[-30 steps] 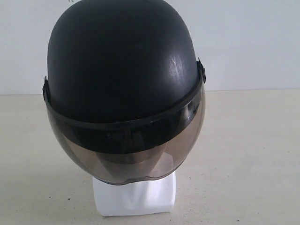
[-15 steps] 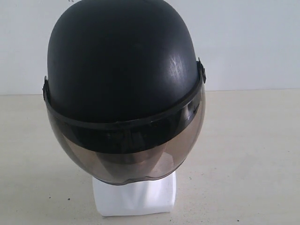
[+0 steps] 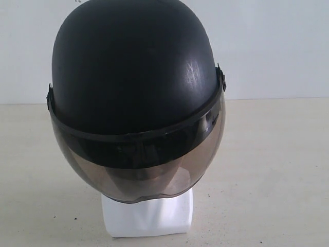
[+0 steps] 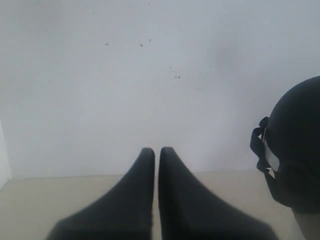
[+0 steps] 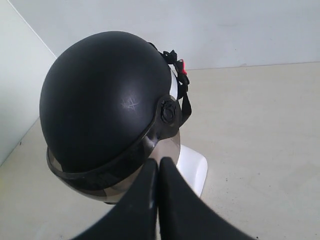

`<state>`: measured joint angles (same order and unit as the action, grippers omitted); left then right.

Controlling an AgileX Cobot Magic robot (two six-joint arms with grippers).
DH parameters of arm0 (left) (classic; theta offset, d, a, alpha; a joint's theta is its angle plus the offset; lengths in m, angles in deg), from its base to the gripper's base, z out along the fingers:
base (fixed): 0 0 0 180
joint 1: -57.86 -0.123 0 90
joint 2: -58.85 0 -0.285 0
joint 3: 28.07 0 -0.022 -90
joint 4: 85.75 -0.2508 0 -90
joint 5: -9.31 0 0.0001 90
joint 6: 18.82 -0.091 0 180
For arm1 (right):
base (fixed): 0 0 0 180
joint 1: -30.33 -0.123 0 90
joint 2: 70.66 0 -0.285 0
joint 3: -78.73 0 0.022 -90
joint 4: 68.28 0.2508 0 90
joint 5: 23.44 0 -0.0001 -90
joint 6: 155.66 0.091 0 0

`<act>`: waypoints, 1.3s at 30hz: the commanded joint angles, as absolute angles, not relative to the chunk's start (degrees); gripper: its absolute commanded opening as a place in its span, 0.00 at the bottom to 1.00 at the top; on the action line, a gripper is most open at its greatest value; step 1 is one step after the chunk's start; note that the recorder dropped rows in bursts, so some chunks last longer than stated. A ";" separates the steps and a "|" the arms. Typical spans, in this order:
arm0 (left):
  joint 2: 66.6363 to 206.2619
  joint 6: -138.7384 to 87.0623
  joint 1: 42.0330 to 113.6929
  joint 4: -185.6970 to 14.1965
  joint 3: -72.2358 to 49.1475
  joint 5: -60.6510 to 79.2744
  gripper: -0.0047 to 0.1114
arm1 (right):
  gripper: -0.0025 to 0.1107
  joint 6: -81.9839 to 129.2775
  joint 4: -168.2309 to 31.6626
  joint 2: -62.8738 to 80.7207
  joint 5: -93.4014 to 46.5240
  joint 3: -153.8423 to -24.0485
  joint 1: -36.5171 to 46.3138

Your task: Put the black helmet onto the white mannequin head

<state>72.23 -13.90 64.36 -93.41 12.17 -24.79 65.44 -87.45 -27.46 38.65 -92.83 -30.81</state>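
The black helmet (image 3: pixel 133 72) sits on the white mannequin head (image 3: pixel 146 216), whose block base shows below the smoky visor (image 3: pixel 139 170); the face is hidden behind it. In the right wrist view the helmet (image 5: pixel 100 100) covers the head, only the white base (image 5: pixel 192 167) showing. My right gripper (image 5: pixel 158 161) is shut with nothing in it, well away from the helmet, off to its side. My left gripper (image 4: pixel 156 150) is shut and empty, off to the side of the helmet (image 4: pixel 295 145). Neither gripper shows in the exterior view.
The beige tabletop (image 3: pixel 272 170) spreads around the head's base, with a plain white wall (image 3: pixel 277 46) behind it. A chin strap with a red buckle (image 5: pixel 181 67) hangs at the back of the helmet.
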 commanded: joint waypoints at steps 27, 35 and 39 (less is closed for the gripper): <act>66.64 -2.98 65.09 -89.41 49.15 5.94 0.08 | 0.02 65.29 -88.27 -27.87 38.36 -92.71 -30.81; 66.64 -2.98 65.09 -88.32 49.15 1.00 0.08 | 0.02 65.29 -88.27 -27.87 38.36 -92.71 -30.81; 66.64 -5.43 65.09 -88.32 49.15 -3.35 0.08 | 0.02 65.29 -88.27 -27.87 38.36 -92.71 -30.81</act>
